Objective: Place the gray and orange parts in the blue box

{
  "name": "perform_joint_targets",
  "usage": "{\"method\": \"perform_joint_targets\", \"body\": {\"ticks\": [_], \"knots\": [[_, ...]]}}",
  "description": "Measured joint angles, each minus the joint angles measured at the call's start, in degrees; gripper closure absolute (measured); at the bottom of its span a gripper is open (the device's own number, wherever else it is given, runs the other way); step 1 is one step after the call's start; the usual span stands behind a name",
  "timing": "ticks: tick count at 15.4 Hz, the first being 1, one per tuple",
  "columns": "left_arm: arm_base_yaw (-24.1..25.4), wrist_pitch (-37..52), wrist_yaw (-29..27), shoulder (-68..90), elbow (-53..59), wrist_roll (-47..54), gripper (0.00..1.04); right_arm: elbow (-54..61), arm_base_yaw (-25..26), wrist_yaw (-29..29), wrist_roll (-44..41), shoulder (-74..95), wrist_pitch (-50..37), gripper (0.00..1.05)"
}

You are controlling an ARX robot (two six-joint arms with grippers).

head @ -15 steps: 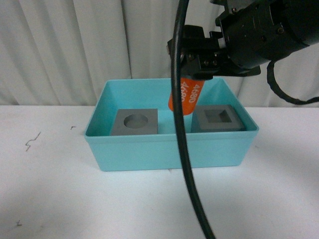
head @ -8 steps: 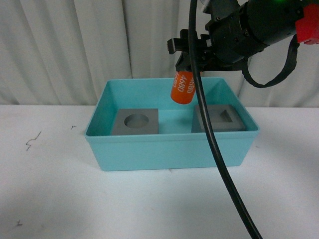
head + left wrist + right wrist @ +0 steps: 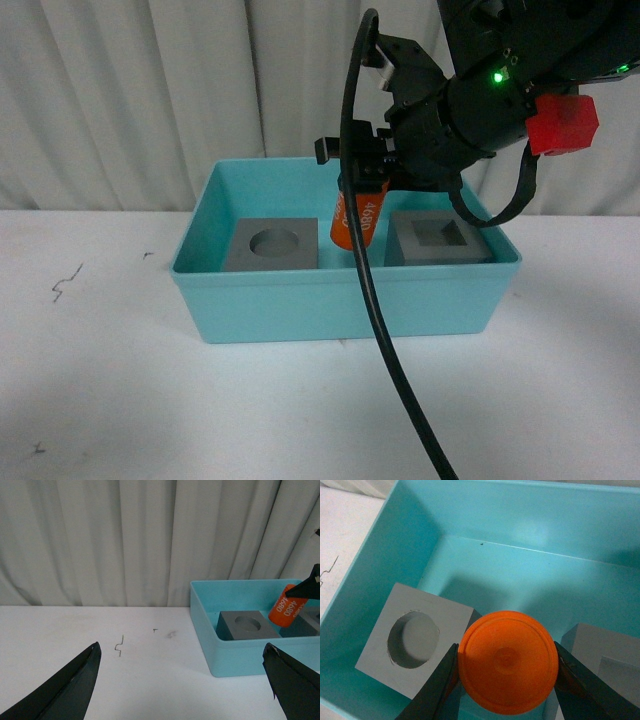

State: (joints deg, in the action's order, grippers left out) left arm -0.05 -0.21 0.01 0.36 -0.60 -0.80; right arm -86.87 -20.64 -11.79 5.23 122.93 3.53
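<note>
Left tool [image 3: 180, 680] first: its fingers stand spread wide with nothing between them, high over the bench [image 3: 100, 400] and well left of the box [image 3: 300, 305], out of my way. Inside the box, the round-recess cube [image 3: 271, 246] sits on the left and the square-recess cube [image 3: 437, 241] on the right, both recess-up, with a bare strip of floor between. My right tool [image 3: 506, 672] pinches the cylinder [image 3: 353, 220] by its sides, over that strip, so it can come down without hitting either cube. Its long axis runs far from upright, tilted strongly, lower end dipping below the rim and pointing at the floor; I judge it not yet resting there.
</note>
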Motion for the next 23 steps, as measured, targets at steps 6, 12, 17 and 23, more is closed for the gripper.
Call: {"method": "perform_joint_targets", "body": {"ticks": [6, 12, 17, 23], "knots": [[0.00, 0.00, -0.02, 0.00, 0.00, 0.00, 0.07, 1.62, 0.02, 0.39, 0.17, 0.90, -0.02, 0.59], [0.00, 0.00, -0.02, 0.00, 0.00, 0.00, 0.07, 2.27, 0.39, 1.70, 0.09, 1.09, 1.51, 0.22], [0.00, 0.00, -0.02, 0.00, 0.00, 0.00, 0.07, 4.90, 2.05, 1.51, 0.90, -2.80, -1.68, 0.06], [0.00, 0.00, -0.07, 0.00, 0.00, 0.00, 0.07, 58.62, 11.52, 21.46, -3.78, -52.33, -49.09, 0.43]]}}
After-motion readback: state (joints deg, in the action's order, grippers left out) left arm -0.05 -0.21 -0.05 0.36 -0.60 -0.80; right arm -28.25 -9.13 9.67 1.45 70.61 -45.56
